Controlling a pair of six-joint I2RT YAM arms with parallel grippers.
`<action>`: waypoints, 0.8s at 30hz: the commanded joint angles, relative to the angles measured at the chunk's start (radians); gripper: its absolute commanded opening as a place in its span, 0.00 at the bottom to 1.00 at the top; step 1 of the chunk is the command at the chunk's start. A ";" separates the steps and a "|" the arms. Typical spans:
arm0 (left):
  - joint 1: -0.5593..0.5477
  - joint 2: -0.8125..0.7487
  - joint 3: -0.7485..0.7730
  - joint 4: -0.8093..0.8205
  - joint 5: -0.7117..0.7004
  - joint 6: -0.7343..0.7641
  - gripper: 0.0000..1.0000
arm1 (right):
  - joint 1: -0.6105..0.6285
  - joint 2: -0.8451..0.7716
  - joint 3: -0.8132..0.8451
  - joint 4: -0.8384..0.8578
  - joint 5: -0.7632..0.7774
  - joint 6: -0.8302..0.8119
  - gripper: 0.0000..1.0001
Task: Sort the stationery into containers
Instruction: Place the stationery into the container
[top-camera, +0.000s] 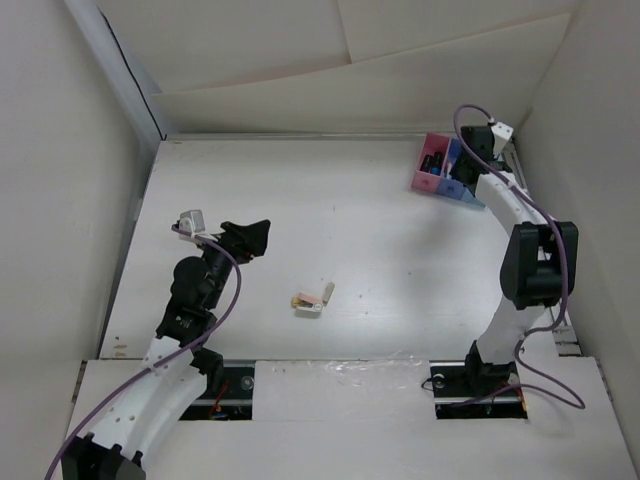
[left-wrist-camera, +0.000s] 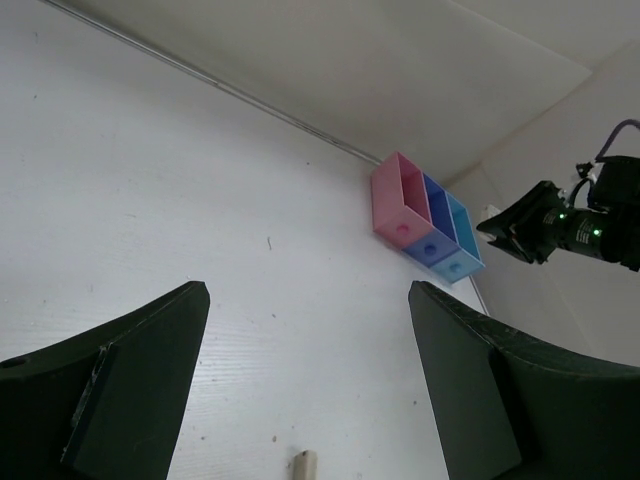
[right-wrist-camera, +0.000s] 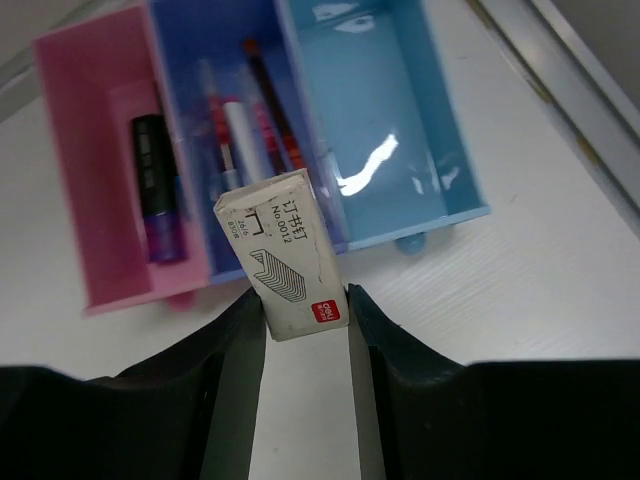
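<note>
The three joined bins (top-camera: 433, 172) stand at the far right of the table. In the right wrist view the pink bin (right-wrist-camera: 90, 150) holds a dark purple-ended item, the blue bin (right-wrist-camera: 215, 60) holds several pens (right-wrist-camera: 243, 130), and the light blue bin (right-wrist-camera: 370, 100) looks empty. My right gripper (right-wrist-camera: 305, 298) is shut on a small white staple box (right-wrist-camera: 285, 250), held just above the front of the blue bin. A few small beige blocks (top-camera: 311, 299) lie mid-table. My left gripper (top-camera: 250, 238) is open and empty, left of them; one beige piece (left-wrist-camera: 302, 465) shows below its jaws.
White walls close the table on the left, back and right. A metal rail (right-wrist-camera: 570, 80) runs just right of the bins. From the left wrist view the bins (left-wrist-camera: 425, 225) and the right gripper (left-wrist-camera: 520, 232) show far ahead.
</note>
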 joint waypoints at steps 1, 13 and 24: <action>-0.002 0.011 0.005 0.060 0.015 0.002 0.79 | -0.067 0.023 0.061 0.010 0.021 0.018 0.01; -0.002 0.040 0.005 0.078 0.024 -0.007 0.79 | -0.159 0.138 0.147 0.020 -0.058 0.018 0.27; -0.002 0.031 0.005 0.078 0.024 -0.007 0.79 | -0.159 0.091 0.159 -0.005 -0.081 0.027 0.63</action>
